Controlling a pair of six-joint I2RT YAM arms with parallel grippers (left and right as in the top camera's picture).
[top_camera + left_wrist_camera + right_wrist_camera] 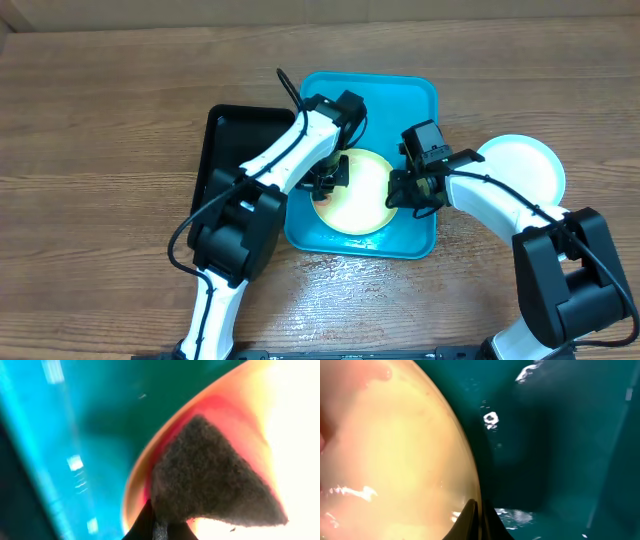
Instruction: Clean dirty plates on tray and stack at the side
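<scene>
A pale yellow plate (362,200) lies in the turquoise tray (400,100). My left gripper (328,182) is shut on a dark grey scouring pad (210,475) and presses it on the plate's left edge, where a red-orange smear (175,425) shows. My right gripper (415,190) is shut on the plate's right rim (470,475); the rim sits between its fingertips (479,521). A white plate (522,165) lies on the table right of the tray. A third plate does not show.
A smaller black tray (232,140) lies against the turquoise tray's left side, partly under my left arm. The wooden table (110,110) spreads around both trays. The tray floor shows wet spots in the right wrist view (491,419).
</scene>
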